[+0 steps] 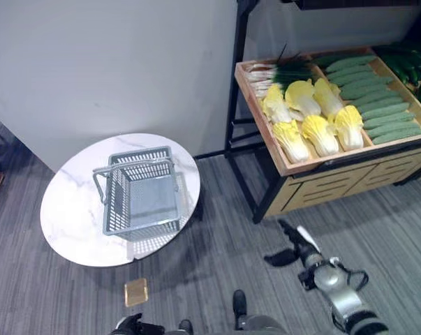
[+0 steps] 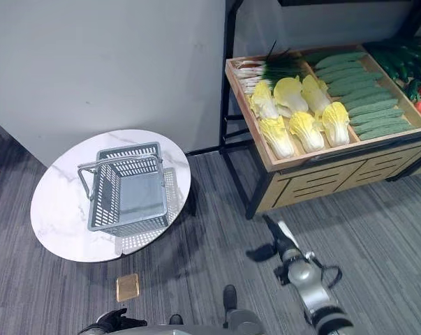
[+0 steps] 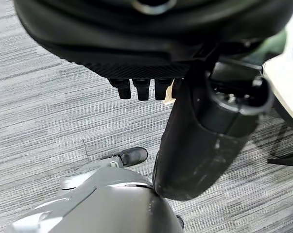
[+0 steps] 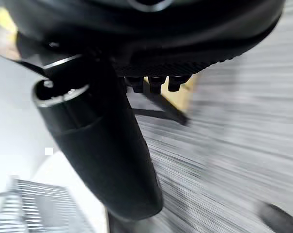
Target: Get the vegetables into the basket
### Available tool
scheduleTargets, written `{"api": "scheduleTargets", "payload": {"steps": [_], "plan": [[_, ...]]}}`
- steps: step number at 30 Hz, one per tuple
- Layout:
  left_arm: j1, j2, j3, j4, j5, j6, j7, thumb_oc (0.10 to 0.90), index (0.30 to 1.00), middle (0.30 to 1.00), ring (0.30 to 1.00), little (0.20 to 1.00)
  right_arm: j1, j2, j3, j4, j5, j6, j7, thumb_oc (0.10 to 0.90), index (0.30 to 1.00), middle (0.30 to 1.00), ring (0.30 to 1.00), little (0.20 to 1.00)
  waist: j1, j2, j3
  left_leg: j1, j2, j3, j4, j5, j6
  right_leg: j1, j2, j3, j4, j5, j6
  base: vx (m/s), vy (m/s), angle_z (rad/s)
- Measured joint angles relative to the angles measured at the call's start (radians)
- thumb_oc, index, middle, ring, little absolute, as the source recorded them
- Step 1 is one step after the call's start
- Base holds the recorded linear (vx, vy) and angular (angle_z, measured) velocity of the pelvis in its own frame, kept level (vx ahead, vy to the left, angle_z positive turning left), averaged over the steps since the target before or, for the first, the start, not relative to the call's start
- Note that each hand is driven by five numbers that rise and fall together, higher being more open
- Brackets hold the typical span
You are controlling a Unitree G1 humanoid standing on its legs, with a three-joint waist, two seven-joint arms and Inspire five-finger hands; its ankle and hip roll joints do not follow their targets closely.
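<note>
Reaching high over the floor, right hand open and empty; cabbages ahead, basket waiting to its left.

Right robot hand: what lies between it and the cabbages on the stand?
In the left eye view, bare grey carpet and the stand's wooden front edge separate the right robot hand from the cabbages. No object lies between them.

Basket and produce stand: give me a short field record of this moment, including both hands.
basket: grey plastic basket, empty, handles up, on the round marble table
vegetables: yellow cabbages, cucumbers and scallions in the wooden stand
right hand: right hand raised over the carpet below the stand, holding nothing
left hand: left hand low, holding nothing
progress: no vegetable in the basket yet
</note>
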Motion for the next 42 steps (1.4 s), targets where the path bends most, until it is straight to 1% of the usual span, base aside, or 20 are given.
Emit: {"api": "scheduleTargets", "payload": {"steps": [1, 6, 8, 11, 12, 15, 17, 20, 21, 23, 24, 25, 28, 29, 30, 32, 34, 35, 40, 42], "plan": [[0.000, 0.000, 0.000, 0.000, 0.000, 0.000, 0.000, 0.900, 1.000, 1.000, 1.000, 1.000, 0.000, 0.000, 0.000, -0.003, 0.000, 0.000, 0.000, 0.900, 1.000, 1.000, 1.000, 1.000, 0.000, 0.000, 0.000, 0.000, 0.000, 0.000, 0.000, 0.000, 0.000, 0.000, 0.000, 0.000, 0.000, 0.000, 0.000, 0.03, -0.016, 0.04], [0.008, -0.010, 0.021, -0.001, 0.020, 0.002, 0.013, 0.900, 1.000, 1.000, 1.000, 1.000, -0.030, -0.037, 0.024, -0.169, -0.002, 0.016, 0.018, 0.900, 1.000, 1.000, 1.000, 1.000, 0.010, -0.001, -0.009, 0.006, 0.001, -0.010, 0.000, 0.004, -0.002, 0.012, -0.001, -0.009, 0.003, 0.004, 0.003, 0.00, -0.002, 0.05], [0.009, -0.011, 0.022, -0.001, 0.020, 0.003, 0.014, 0.900, 1.000, 1.000, 1.000, 1.000, -0.086, -0.060, 0.053, -0.220, -0.002, 0.015, 0.025, 0.900, 1.000, 1.000, 1.000, 1.000, 0.017, -0.002, -0.010, 0.008, 0.002, -0.013, 0.000, 0.006, -0.003, 0.016, -0.001, -0.012, 0.002, 0.004, 0.003, 0.00, -0.006, 0.05], [0.008, -0.013, 0.030, -0.003, 0.020, 0.004, 0.016, 0.900, 1.000, 1.000, 1.000, 1.000, -0.168, -0.068, 0.090, -0.230, -0.007, 0.016, 0.029, 0.900, 1.000, 1.000, 1.000, 1.000, 0.033, -0.006, -0.013, 0.008, 0.003, -0.024, -0.001, 0.007, -0.004, 0.020, -0.001, -0.021, 0.003, 0.003, 0.002, 0.01, -0.005, 0.11], [0.009, -0.012, 0.033, -0.002, 0.020, 0.003, 0.017, 0.900, 1.000, 1.000, 1.000, 1.000, -0.234, -0.070, 0.127, -0.221, -0.007, 0.017, 0.028, 0.900, 1.000, 1.000, 1.000, 1.000, 0.041, -0.008, -0.013, 0.008, 0.004, -0.037, -0.004, 0.009, -0.007, 0.027, -0.002, -0.034, 0.002, 0.001, 0.000, 0.01, -0.009, 0.23], [0.008, -0.012, 0.036, -0.006, 0.019, 0.001, 0.017, 0.900, 1.000, 1.000, 1.000, 1.000, -0.319, -0.071, 0.173, -0.216, -0.007, 0.017, 0.036, 0.900, 1.000, 1.000, 1.000, 1.000, 0.071, -0.015, -0.018, 0.007, 0.006, -0.046, -0.001, 0.012, -0.010, 0.030, -0.001, -0.043, 0.003, 0.000, -0.002, 0.03, -0.020, 0.15], [0.007, -0.005, 0.036, -0.014, 0.018, 0.001, 0.018, 0.900, 1.000, 1.000, 1.000, 1.000, -0.404, -0.066, 0.225, -0.189, -0.007, 0.014, 0.037, 0.900, 1.000, 1.000, 1.000, 1.000, 0.098, -0.032, -0.025, 0.001, 0.008, -0.067, 0.000, 0.018, -0.013, 0.034, -0.003, -0.065, 0.003, -0.003, -0.004, 0.00, -0.038, 0.25], [0.004, 0.017, 0.034, -0.017, 0.015, 0.001, 0.019, 0.900, 1.000, 1.000, 1.000, 1.000, -0.514, -0.050, 0.299, -0.075, -0.007, 0.014, 0.036, 0.900, 1.000, 1.000, 1.000, 1.000, 0.121, -0.063, -0.035, -0.012, 0.009, -0.094, 0.001, 0.022, -0.017, 0.033, -0.005, -0.089, 0.003, -0.005, -0.006, -0.03, -0.036, 0.27], [0.002, 0.028, 0.032, -0.020, 0.008, -0.001, 0.019, 0.900, 1.000, 1.000, 1.000, 1.000, -0.545, -0.034, 0.303, -0.030, -0.007, 0.015, 0.035, 0.900, 1.000, 1.000, 1.000, 1.000, 0.142, -0.080, -0.032, -0.017, 0.010, -0.101, 0.002, 0.024, -0.018, 0.033, -0.005, -0.095, 0.003, -0.006, -0.006, -0.06, -0.044, 0.17], [-0.007, 0.041, 0.029, -0.018, -0.004, -0.002, 0.019, 0.900, 1.000, 1.000, 1.000, 1.000, -0.601, -0.030, 0.340, 0.039, -0.007, 0.018, 0.033, 0.900, 1.000, 1.000, 1.000, 1.000, 0.147, -0.099, -0.031, -0.034, 0.009, -0.110, 0.009, 0.024, -0.020, 0.021, -0.007, -0.102, 0.003, -0.007, -0.005, -0.08, -0.047, 0.18], [-0.011, 0.051, 0.027, -0.020, -0.005, -0.004, 0.019, 0.900, 1.000, 1.000, 1.000, 1.000, -0.629, -0.027, 0.347, 0.071, -0.008, 0.020, 0.032, 0.900, 1.000, 1.000, 1.000, 1.000, 0.161, -0.114, -0.026, -0.052, 0.009, -0.121, 0.014, 0.028, -0.021, 0.013, -0.010, -0.115, 0.003, -0.007, -0.005, -0.07, -0.039, 0.23], [-0.017, 0.061, 0.016, -0.019, -0.012, -0.004, 0.021, 0.900, 1.000, 1.000, 1.000, 1.000, -0.680, -0.030, 0.376, 0.117, -0.009, 0.026, 0.031, 0.900, 1.000, 1.000, 1.000, 1.000, 0.163, -0.129, -0.019, -0.073, 0.008, -0.126, 0.023, 0.028, -0.022, -0.001, -0.011, -0.118, 0.003, -0.006, -0.005, -0.06, -0.033, 0.27], [-0.026, 0.074, 0.015, -0.013, -0.034, -0.003, 0.035, 0.900, 1.000, 1.000, 1.000, 1.000, -0.760, -0.023, 0.378, 0.215, -0.009, 0.038, 0.017, 0.900, 1.000, 1.000, 1.000, 1.000, 0.183, -0.155, -0.001, -0.115, 0.005, -0.155, 0.036, 0.035, -0.028, -0.023, -0.012, -0.145, 0.003, -0.006, -0.005, -0.08, -0.020, 0.26], [-0.026, 0.074, 0.015, -0.012, -0.041, -0.003, 0.037, 0.900, 1.000, 1.000, 1.000, 1.000, -0.771, -0.023, 0.378, 0.225, -0.009, 0.039, 0.015, 0.900, 1.000, 1.000, 1.000, 1.000, 0.190, -0.156, 0.002, -0.120, 0.005, -0.159, 0.037, 0.035, -0.029, -0.027, -0.012, -0.146, 0.003, -0.006, -0.005, -0.10, -0.026, 0.19], [-0.025, 0.074, 0.010, -0.009, -0.049, -0.004, 0.039, 0.900, 1.000, 1.000, 1.000, 1.000, -0.814, -0.014, 0.388, 0.278, -0.009, 0.035, 0.012, 0.900, 1.000, 1.000, 1.000, 1.000, 0.202, -0.157, 0.014, -0.138, 0.006, -0.167, 0.046, 0.035, -0.029, -0.037, -0.013, -0.152, 0.003, -0.005, -0.006, -0.08, -0.014, 0.14], [-0.044, 0.081, -0.011, -0.007, -0.068, -0.008, 0.039, 0.900, 1.000, 1.000, 1.000, 1.000, -0.910, -0.007, 0.411, 0.384, -0.009, 0.040, 0.005, 0.900, 1.000, 1.000, 1.000, 1.000, 0.206, -0.160, 0.041, -0.183, 0.004, -0.182, 0.067, 0.034, -0.033, -0.062, -0.016, -0.171, 0.003, -0.004, -0.007, -0.06, -0.014, 0.27], [-0.059, 0.085, -0.024, -0.005, -0.090, -0.010, 0.039, 0.900, 1.000, 1.000, 1.000, 1.000, -0.994, -0.004, 0.419, 0.490, -0.010, 0.050, -0.004, 0.900, 1.000, 1.000, 1.000, 1.000, 0.221, -0.163, 0.059, -0.220, 0.005, -0.204, 0.075, 0.039, -0.039, -0.091, -0.014, -0.186, 0.003, -0.001, -0.008, -0.05, -0.002, 0.27], [-0.061, 0.083, -0.025, -0.001, -0.102, -0.010, 0.039, 0.900, 1.000, 1.000, 1.000, 1.000, -1.024, -0.003, 0.422, 0.531, -0.010, 0.053, -0.004, 0.900, 1.000, 1.000, 1.000, 1.000, 0.228, -0.162, 0.067, -0.230, 0.007, -0.208, 0.076, 0.041, -0.040, -0.097, -0.013, -0.194, 0.003, 0.006, -0.018, -0.05, 0.008, 0.18], [-0.075, 0.091, -0.050, 0.003, -0.141, -0.015, 0.039, 0.900, 1.000, 1.000, 1.000, 1.000, -1.152, 0.011, 0.459, 0.661, -0.018, 0.055, -0.011, 0.900, 1.000, 1.000, 1.000, 1.000, 0.246, -0.165, 0.110, -0.267, 0.008, -0.227, 0.092, 0.037, -0.045, -0.115, -0.012, -0.208, 0.003, 0.005, -0.019, -0.04, 0.005, 0.10], [-0.083, 0.093, -0.059, 0.004, -0.141, -0.017, 0.039, 0.900, 1.000, 1.000, 1.000, 1.000, -1.183, 0.017, 0.467, 0.692, -0.020, 0.058, -0.012, 0.900, 1.000, 1.000, 1.000, 1.000, 0.252, -0.168, 0.112, -0.285, 0.008, -0.231, 0.098, 0.036, -0.047, -0.131, -0.011, -0.210, 0.003, 0.005, -0.019, -0.03, -0.003, 0.10]]}}
